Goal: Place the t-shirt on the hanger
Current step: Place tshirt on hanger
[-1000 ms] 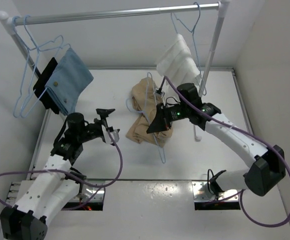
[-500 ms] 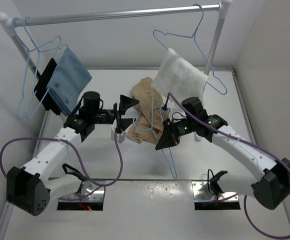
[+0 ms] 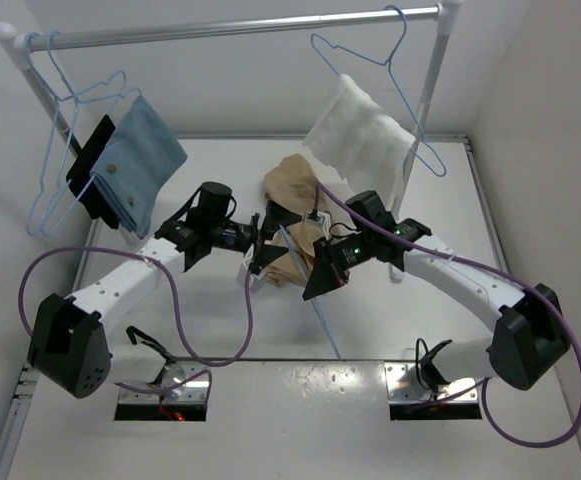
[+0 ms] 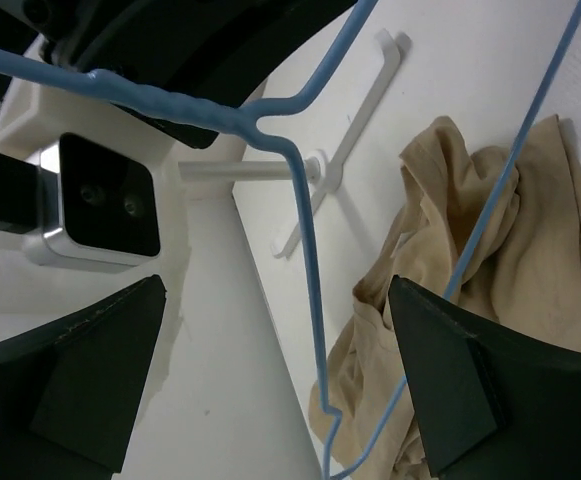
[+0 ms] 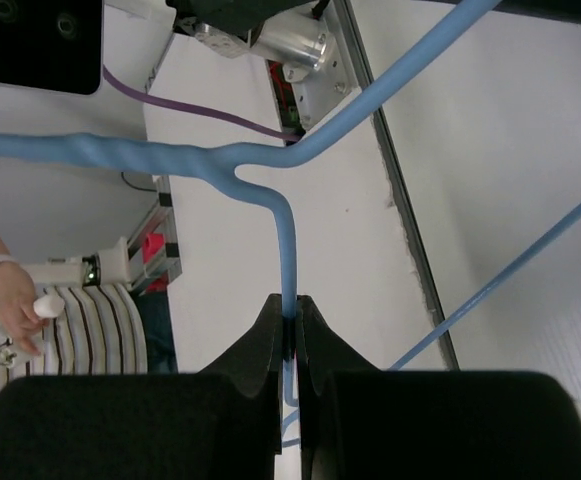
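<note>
The right gripper (image 5: 290, 305) is pinching the thin light-blue wire hanger (image 5: 282, 230); the wide-open left gripper (image 4: 275, 288) is facing the crumpled tan fabric t-shirt (image 4: 550, 250) just ahead.

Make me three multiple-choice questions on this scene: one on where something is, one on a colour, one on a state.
1. Where does the t-shirt lie?
A. on the table
B. on the floor
C. in a basket

2. What colour is the cloth hanging near the right end of the rail?
A. blue
B. white
C. tan

3. How do the fingers of the right gripper stand?
A. wide open
B. shut on the t-shirt
C. shut on the hanger

Answers:
1 A: the top view shows it heaped on the tabletop between the arms.
2 B: that cloth is plainly white, while the blue one hangs at the left end.
3 C: the right wrist view shows the blue wire pinched between the closed fingers.
</note>
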`<state>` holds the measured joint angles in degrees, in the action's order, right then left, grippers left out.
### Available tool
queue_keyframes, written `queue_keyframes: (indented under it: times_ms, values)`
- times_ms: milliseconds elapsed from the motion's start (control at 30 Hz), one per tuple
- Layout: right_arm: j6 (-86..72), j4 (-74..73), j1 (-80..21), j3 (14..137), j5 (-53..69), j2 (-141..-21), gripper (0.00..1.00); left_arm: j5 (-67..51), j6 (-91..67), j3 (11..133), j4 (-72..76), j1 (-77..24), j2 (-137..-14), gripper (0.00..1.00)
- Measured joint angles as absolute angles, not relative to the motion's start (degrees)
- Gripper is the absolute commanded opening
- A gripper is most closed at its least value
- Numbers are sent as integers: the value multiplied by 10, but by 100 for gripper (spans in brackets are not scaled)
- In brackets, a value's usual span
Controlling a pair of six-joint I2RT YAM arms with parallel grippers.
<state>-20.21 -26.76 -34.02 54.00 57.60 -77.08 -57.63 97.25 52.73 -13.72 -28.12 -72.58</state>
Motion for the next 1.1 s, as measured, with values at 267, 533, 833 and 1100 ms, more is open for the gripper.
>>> queue_keyframes:
  times_ms: [267,533,833,1100]
  values:
    - [-179,-288,-342,555,565,-780,0,-565,993,592,-197,-281,-792,58]
    - [-174,-296,-353,555,507,-776,0,-516,1099,690,-429,-282,-858,0]
    - [-183,-265,-359,540,347,-769,60,-456,1103,710,-479,-278,-864,0]
    - [-237,-91,-358,444,235,-749,72,-434,1068,715,-521,-278,-864,0]
